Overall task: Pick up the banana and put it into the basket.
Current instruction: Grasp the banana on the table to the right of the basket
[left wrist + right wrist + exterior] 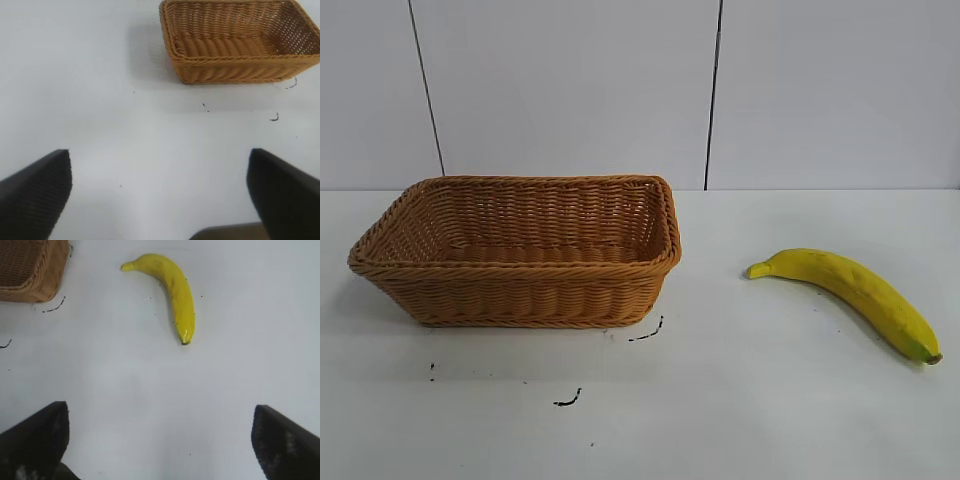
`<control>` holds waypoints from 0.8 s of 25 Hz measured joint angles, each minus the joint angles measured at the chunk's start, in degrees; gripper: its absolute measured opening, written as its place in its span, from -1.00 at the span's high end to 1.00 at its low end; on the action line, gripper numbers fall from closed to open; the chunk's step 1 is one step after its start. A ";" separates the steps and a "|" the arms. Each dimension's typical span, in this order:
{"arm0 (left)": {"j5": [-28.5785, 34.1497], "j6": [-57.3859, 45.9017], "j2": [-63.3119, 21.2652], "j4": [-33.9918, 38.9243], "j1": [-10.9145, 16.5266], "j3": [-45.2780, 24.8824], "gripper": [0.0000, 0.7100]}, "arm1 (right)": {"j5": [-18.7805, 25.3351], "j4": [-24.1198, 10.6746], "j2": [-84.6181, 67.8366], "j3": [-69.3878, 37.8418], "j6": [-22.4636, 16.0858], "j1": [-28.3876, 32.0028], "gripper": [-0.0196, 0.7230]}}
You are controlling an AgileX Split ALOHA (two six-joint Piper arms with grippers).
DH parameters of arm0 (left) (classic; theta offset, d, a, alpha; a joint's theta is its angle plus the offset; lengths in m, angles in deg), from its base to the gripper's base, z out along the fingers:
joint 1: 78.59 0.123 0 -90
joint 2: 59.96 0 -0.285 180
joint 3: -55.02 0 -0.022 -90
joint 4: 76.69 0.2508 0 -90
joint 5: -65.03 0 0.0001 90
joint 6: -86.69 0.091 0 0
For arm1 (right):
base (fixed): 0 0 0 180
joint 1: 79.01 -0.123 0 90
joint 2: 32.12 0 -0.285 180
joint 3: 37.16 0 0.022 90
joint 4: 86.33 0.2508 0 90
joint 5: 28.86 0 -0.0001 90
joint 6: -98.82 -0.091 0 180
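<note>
- Plainly, the banana lies flat on the white surface, well apart from the basket and outside it, so the pick-up is not yet done.
- Seen from the right wrist, the right gripper hangs above bare surface with its fingers spread wide and nothing between them; the banana sits ahead of the fingertips, beyond their reach, its dark tip nearest them and its stem end farther off, toward the basket's corner.
- Such a wide spread suits an approach: the fruit's body can pass between the fingers once they come down over it. Because the banana lies nearly lengthwise along the line ahead of the fingers, closing across its middle looks the natural grasp.
- The left gripper also has its fingers far apart and empty, over bare surface, with the basket ahead of them and off to one side; this arm appears idle.
- The basket stands upright and empty, its open top ready to take the fruit.
- A few dark marks dot the surface near the basket's base.
</note>
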 joint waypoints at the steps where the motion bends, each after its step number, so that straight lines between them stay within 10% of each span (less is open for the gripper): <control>1: 0.00 0.00 0.00 0.00 0.00 0.00 -0.94 | 0.52 0.00 3.67 1.96 0.29 0.00 -0.92; 12: 0.00 0.00 0.00 0.00 0.00 0.00 -0.94 | 1.60 0.00 34.60 21.10 13.98 0.00 -0.92; 20: 0.00 0.00 0.00 0.00 0.00 0.00 -0.94 | -6.03 0.83 47.35 28.51 21.45 0.00 -0.92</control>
